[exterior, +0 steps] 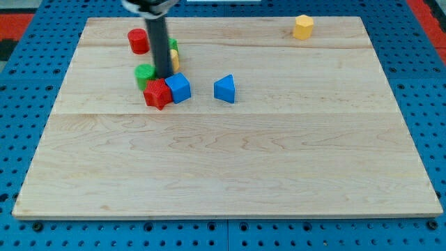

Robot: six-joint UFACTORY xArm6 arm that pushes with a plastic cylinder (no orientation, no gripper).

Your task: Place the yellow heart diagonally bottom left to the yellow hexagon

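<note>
yellow hexagon (302, 27) top right, yellow heart (174, 59) mostly hidden

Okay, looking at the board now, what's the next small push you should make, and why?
Probably nudge right: my tip sits in the cluster at the view's upper left, with the yellow heart just showing right of the rod, mostly hidden. The yellow hexagon is far off at the view's top right, so the heart must travel rightward.

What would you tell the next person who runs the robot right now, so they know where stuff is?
My tip sits in the cluster at the view's upper left, among the green block, red star-like block, blue cube and red cylinder.
The yellow heart is mostly hidden behind the rod.
The yellow hexagon stands far off at the view's top right.
Done: nothing.
Left: push the heart across to the hexagon's lower left.
</note>
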